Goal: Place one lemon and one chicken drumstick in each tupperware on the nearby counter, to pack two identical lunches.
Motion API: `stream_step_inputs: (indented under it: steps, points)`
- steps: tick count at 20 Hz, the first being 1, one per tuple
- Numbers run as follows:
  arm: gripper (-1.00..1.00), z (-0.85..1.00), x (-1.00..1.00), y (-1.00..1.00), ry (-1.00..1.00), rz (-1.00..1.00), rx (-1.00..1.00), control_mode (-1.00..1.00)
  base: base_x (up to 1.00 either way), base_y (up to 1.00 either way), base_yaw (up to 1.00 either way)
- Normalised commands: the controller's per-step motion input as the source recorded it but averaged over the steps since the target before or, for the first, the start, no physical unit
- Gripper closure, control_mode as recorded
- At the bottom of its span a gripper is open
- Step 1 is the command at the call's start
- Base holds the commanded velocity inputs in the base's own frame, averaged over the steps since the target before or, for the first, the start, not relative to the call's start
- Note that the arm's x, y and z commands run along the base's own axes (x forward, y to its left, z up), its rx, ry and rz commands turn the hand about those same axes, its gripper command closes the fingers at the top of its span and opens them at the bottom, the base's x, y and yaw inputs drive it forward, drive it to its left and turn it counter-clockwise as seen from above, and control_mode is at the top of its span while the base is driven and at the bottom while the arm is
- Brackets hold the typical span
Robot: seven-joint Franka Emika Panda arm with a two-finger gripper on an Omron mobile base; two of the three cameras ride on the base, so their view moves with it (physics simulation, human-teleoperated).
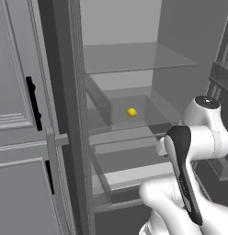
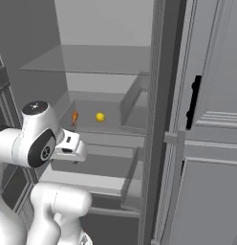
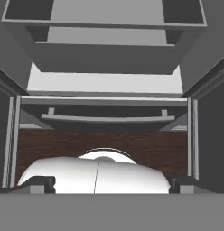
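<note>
Yellow against the grey, the lemon (image 1: 131, 112) sits in the left base view on a clear glass shelf (image 1: 134, 121) inside the open fridge (image 1: 180, 73), well back from the shelf's front lip and apart from the side walls; you should expect a light, firm, rounded fruit with a smooth skin that may roll or slip, so take it across its middle with the fingers either side of the widest part. Above it a second glass shelf (image 1: 134, 57) carries nothing visible, and the drawers (image 1: 129, 174) below show no contents from here. Your arm (image 1: 198, 137) rises at lower right, folded in front of the fridge and well short of the fruit. In the right base view the same lemon (image 2: 100, 116) lies just beside an orange chicken drumstick (image 2: 74, 117), the two near each other but apart; judge the drumstick as soft-fleshed, uneven and somewhat greasy, best gripped on the thick meaty end rather than the narrow bone. The fridge door (image 2: 206, 119) stands open at the right. No lunch box or worktop can be confirmed from these frames, so both packs are judged not yet started. In the hand view the camera looks down along the front of the lower drawers (image 3: 105, 117) toward a dark wood floor (image 3: 105, 144). The gripper (image 3: 105, 184) shows two dark tips set far apart at the bottom corners, wide, with nothing between them.
</note>
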Motion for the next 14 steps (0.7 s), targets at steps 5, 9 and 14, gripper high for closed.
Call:
stream_step_inputs:
  steps: [5,9,14]
  points:
    - [-1.00,0.00,0.00,0.00,0.00,0.00,0.00,1.00,0.36,0.06,0.00]
    - [-1.00,0.00,0.00,0.00,0.00,0.00,0.00,1.00,0.14,0.00,0.00]
    - [-1.00,0.00,0.00,0.00,0.00,0.00,0.00,1.00,0.08,0.00,0.00]
